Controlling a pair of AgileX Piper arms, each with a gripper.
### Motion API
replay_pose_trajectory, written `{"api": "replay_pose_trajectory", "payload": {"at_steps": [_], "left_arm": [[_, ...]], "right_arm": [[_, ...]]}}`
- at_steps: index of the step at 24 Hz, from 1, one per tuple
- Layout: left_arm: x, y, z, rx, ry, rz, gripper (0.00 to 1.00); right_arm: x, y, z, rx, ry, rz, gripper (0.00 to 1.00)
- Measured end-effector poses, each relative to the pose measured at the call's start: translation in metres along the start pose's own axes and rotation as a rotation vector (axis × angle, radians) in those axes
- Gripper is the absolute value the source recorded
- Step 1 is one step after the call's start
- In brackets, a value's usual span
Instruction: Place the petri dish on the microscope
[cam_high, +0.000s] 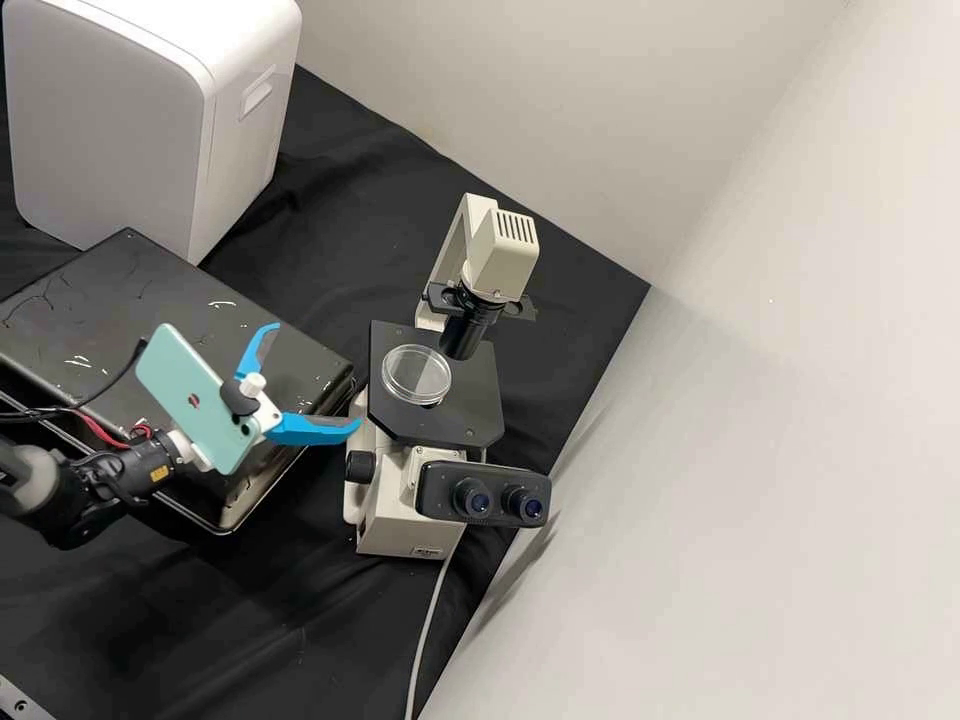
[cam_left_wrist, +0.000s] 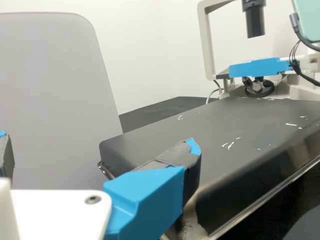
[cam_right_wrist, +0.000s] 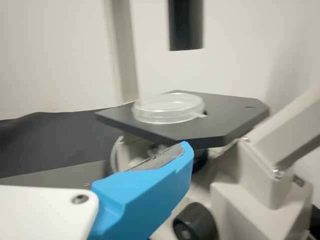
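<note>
Running across the near part of the black-draped table (cam_high: 200, 620), a pale grey cable (cam_high: 428, 620) meets the base of the cream-white microscope (cam_high: 400, 510), whose 2 dark eyepieces (cam_high: 485, 497) face the near side. Beside that base hangs the right arm, with a mint-green phone (cam_high: 188, 395) fixed at its wrist. The right jaws are spread wide with nothing between them: 1 blue finger (cam_high: 262, 345) is raised and the other (cam_high: 315, 430) lies level, its tip close to the microscope's body and lower than the stage.

The clear round plastic petri dish (cam_high: 416, 373) lies flat on the microscope's black stage plate (cam_high: 470, 400), on the side towards the right jaws and near the black tube (cam_high: 465, 325) that hangs over the plate. From the right wrist, the dish (cam_right_wrist: 168, 108) sits above the level of the blue finger (cam_right_wrist: 150, 185).

The left jaws also stand apart and hold nothing. They are low by a corner of the flat black metal case (cam_left_wrist: 235, 130), which bears pale scratches. Whether their finger (cam_left_wrist: 160, 190) touches that case, I cannot tell.

Farther back, just beside the case (cam_high: 90, 300), stands a large white rounded box (cam_high: 140, 100).
</note>
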Motion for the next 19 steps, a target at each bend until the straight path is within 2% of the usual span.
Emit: {"api": "replay_pose_trajectory", "payload": {"at_steps": [1,3,5,8,11,13,16,19], "left_arm": [[0.0,0.0004,0.0,-0.002,0.0,0.002,1.0],[0.0,0.0007,0.0,-0.002,0.002,0.003,1.0],[0.0,0.0008,-0.001,0.005,0.007,0.003,1.0],[-0.002,0.0023,-0.001,0.004,0.007,0.009,1.0],[-0.002,0.0044,-0.001,0.021,0.008,0.019,1.0],[-0.003,0.0063,-0.002,0.031,0.007,0.029,1.0],[-0.005,0.0102,-0.003,0.014,0.006,0.05,1.0],[-0.007,0.0165,-0.006,-0.02,0.013,0.083,1.0]], "right_arm": [[-0.005,-0.003,-0.002,0.002,0.006,-0.01,1.0],[-0.018,-0.01,-0.007,0.012,-0.005,-0.012,1.0],[-0.029,-0.016,-0.008,0.041,-0.026,-0.017,1.0],[-0.044,-0.026,-0.006,0.097,-0.036,-0.068,1.0],[-0.049,-0.031,-0.006,0.113,-0.034,-0.1,1.0],[-0.051,-0.033,-0.006,0.111,-0.036,-0.111,1.0],[-0.051,-0.034,-0.006,0.111,-0.036,-0.114,1.0],[-0.052,-0.034,-0.006,0.111,-0.038,-0.115,1.0]]}}
